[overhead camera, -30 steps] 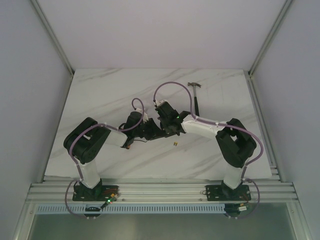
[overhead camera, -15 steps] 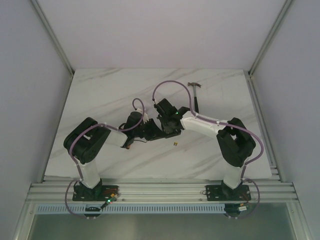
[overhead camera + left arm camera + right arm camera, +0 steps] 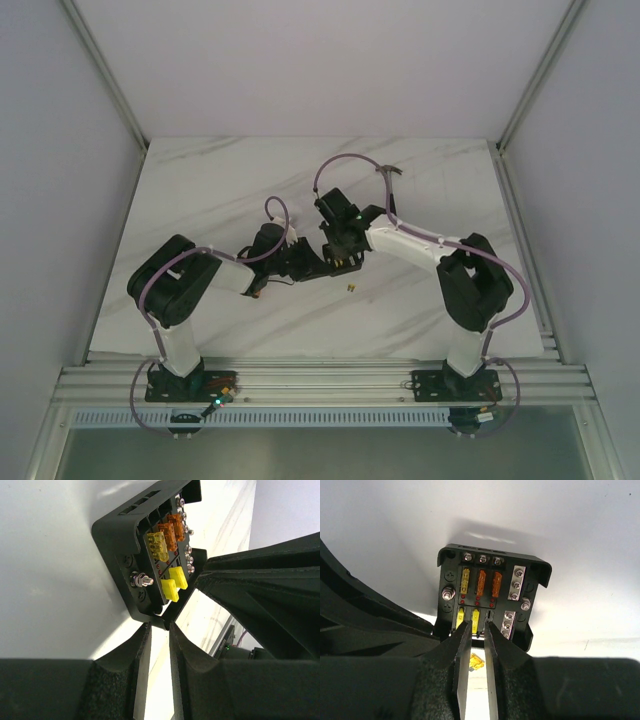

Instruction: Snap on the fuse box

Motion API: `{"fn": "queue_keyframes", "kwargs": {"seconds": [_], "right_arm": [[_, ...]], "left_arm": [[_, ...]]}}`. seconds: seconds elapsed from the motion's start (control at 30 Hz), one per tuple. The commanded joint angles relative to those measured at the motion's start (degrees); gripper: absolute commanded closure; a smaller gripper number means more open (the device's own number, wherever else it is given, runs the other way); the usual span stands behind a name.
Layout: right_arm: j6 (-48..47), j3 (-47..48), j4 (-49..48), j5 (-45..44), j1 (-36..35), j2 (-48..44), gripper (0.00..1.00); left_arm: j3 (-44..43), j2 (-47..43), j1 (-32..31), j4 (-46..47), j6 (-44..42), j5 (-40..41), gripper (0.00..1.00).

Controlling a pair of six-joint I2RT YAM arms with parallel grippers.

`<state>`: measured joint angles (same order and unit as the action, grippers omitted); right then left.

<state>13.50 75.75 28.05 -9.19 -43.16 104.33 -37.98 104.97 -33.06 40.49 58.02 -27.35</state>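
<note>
The fuse box (image 3: pixel 490 595) is a black square box lying on the white table, with yellow and orange fuses in its slots and one near slot bare. No lid shows on it. It also shows in the left wrist view (image 3: pixel 150 555). My left gripper (image 3: pixel 158 626) is shut on the box's near corner wall. My right gripper (image 3: pixel 476 626) has its jaws almost together, tips over the box's near edge beside a yellow fuse (image 3: pixel 475 616), with nothing visibly between them. In the top view both grippers meet mid-table, left (image 3: pixel 310 266) and right (image 3: pixel 340 260), and partly hide the box.
A loose yellow fuse (image 3: pixel 350 289) lies on the table just in front of the box, and shows between my right fingers (image 3: pixel 476 661). A hammer (image 3: pixel 392 190) lies at the back right, partly behind the right arm's cable. Metal rails border the table.
The right arm's wrist and forearm have swung away toward the back of the table while its fingertips stay by the box. The left arm and the box have not moved.
</note>
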Motion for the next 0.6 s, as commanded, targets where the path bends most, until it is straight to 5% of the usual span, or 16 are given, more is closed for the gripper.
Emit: {"fn": "queue_keyframes", "kwargs": {"seconds": [0.0, 0.37, 0.57], "right_arm": [[0.95, 2.07, 1.53, 1.43, 0.52, 1.66, 0.77], [0.83, 2.22, 2.40, 2.91, 0.71, 3.21, 0.82], [0.35, 2.17, 4.48, 4.33, 0.66, 3.78, 0.92]], "left_arm": [[-0.46, 1.73, 0.19, -2.71, -1.09, 1.60, 0.70], [-0.55, 1.82, 0.19, -2.72, -1.02, 1.60, 0.70], [-0.46, 1.67, 0.18, -2.80, -1.06, 1.76, 0.71]]}}
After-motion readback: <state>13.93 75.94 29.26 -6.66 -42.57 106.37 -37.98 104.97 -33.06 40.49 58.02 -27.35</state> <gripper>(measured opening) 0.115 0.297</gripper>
